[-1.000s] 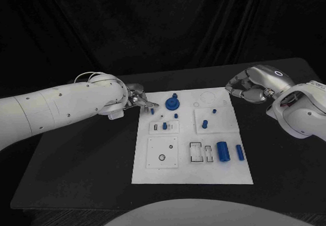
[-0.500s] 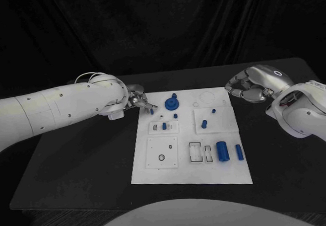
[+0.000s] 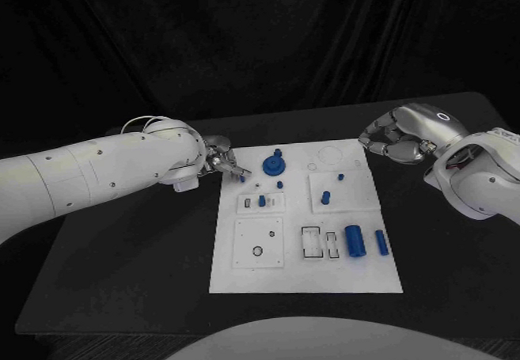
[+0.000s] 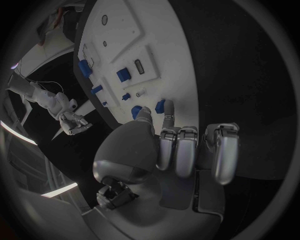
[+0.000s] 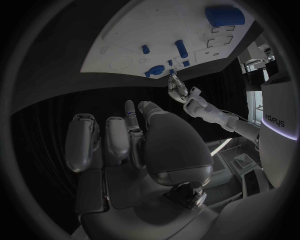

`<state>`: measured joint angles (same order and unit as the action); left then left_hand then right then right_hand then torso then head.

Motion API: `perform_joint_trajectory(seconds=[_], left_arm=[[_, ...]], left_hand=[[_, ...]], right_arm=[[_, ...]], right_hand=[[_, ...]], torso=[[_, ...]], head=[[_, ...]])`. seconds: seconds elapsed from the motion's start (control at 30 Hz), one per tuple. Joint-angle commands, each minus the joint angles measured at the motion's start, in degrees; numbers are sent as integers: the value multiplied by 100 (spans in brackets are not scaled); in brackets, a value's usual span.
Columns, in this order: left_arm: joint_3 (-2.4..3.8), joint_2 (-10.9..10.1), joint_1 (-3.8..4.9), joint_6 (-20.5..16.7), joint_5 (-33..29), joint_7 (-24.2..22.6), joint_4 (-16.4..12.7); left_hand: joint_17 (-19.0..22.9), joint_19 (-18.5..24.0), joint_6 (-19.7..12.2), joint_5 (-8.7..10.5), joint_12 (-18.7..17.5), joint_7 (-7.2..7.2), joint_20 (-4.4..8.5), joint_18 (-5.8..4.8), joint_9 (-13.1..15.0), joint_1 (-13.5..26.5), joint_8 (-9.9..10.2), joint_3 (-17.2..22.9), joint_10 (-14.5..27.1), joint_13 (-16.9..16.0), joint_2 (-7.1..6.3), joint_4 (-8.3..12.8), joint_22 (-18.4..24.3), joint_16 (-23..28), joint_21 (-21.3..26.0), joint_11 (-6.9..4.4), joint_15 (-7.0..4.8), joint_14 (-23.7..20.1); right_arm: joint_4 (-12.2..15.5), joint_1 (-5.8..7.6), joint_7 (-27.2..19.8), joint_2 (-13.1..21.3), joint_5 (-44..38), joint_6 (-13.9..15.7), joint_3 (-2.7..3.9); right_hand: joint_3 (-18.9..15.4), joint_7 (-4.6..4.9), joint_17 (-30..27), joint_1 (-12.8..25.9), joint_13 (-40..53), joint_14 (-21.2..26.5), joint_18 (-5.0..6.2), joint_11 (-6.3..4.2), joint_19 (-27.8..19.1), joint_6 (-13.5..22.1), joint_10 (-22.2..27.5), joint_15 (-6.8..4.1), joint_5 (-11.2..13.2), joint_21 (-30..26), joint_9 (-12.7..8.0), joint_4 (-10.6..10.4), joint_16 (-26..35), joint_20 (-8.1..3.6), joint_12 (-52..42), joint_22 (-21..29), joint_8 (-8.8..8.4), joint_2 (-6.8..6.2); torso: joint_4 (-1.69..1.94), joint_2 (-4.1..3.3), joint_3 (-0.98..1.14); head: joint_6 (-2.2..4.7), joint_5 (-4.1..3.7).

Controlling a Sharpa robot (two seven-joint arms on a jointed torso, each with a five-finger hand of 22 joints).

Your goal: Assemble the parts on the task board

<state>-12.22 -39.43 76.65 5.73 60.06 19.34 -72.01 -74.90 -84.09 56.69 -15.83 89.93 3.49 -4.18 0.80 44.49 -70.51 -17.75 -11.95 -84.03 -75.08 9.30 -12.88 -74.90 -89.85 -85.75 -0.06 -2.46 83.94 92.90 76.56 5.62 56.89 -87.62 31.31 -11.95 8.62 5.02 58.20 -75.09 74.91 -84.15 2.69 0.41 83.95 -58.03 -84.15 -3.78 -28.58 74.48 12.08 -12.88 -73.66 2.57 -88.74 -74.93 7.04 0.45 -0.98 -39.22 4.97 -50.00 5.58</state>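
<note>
The white task board (image 3: 304,273) lies in the middle of the black table. My left hand (image 3: 222,161) is at the board's far left corner and holds thumb and fingertip apart at a small blue peg (image 3: 241,176), right over the board's edge. The left wrist view shows that peg (image 4: 160,105) at the fingertips (image 4: 167,120). A blue round knob (image 3: 274,162) stands just right of it. My right hand (image 3: 398,139) hovers off the far right corner, fingers curled in around nothing. Its palm (image 5: 137,145) faces the board (image 5: 162,30).
Other blue parts sit on the board: a short peg (image 3: 325,197), two small studs (image 3: 280,184) (image 3: 341,177), a thick cylinder (image 3: 355,240) and a thinner one (image 3: 382,242) at the near right. Bare black table (image 3: 126,272) surrounds the board.
The left fingertips have shifted very slightly toward the board's near edge. The right hand has not moved.
</note>
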Motion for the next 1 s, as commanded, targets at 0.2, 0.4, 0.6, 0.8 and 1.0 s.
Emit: perform_joint_trajectory(seconds=[0.2,0.4,0.6,0.8,1.0], left_arm=[[4,12,-15,77,22,-31,13],[4,24,-17,79,22,-30,26],[4,23,-18,81,22,-29,24],[4,7,-19,90,22,-28,22],[4,-10,-21,100,22,-26,7]], left_hand=[[-1510,-205,-63,-401,7,-39,54,54,113,-164,8,182,-597,-1492,-52,33,-1333,-15,39,-51,-42,606],[-1510,-195,-83,-678,7,-46,61,57,164,-254,58,335,-597,-1492,-86,52,-1329,-15,50,-58,-47,606],[-1510,-197,-71,-1136,7,-63,74,57,231,-390,112,605,-597,-1492,-194,94,-1330,-15,47,-74,-62,606],[-1510,-202,-61,-1214,7,-80,94,55,297,-538,173,1128,-597,-1492,-373,153,-1333,-15,39,-90,-80,606],[-1510,-206,-20,-1201,7,-54,112,55,482,-428,215,2528,-597,-1492,-958,320,-1334,-15,34,-98,-76,606]], right_arm=[[-4,-14,97,2,-14,-20,5],[-12,-15,87,-9,45,-31,5],[-14,-16,88,-1,83,-43,5],[-14,-16,94,5,92,-49,5],[-21,-17,97,-4,94,-53,5]], right_hand=[[26,12,-15,-55,1012,-96,84,18,94,-10,-410,-27,-25,-40,11,10,36,-18,34,-1026,-33,-11],[47,12,-10,-81,1022,-98,83,17,96,-13,-413,-33,-29,-38,14,36,34,-26,31,-1028,-34,-3],[52,13,-16,-87,1016,-98,82,17,96,-13,-410,-34,-30,-38,14,42,38,-28,34,-1028,-35,-2],[59,14,-22,-97,1016,-98,82,18,96,-12,-410,-35,-32,-38,15,52,41,-30,34,-1028,-36,0],[64,15,-24,-104,1020,-98,83,18,95,-11,-412,-36,-35,-44,16,58,42,-31,33,-1026,-37,1]], torso=[[1,-3,0],[4,-4,2],[3,-3,1],[2,-1,2],[1,1,2]], head=[[0,-3],[0,-5],[0,-8],[0,-6],[0,-1]])
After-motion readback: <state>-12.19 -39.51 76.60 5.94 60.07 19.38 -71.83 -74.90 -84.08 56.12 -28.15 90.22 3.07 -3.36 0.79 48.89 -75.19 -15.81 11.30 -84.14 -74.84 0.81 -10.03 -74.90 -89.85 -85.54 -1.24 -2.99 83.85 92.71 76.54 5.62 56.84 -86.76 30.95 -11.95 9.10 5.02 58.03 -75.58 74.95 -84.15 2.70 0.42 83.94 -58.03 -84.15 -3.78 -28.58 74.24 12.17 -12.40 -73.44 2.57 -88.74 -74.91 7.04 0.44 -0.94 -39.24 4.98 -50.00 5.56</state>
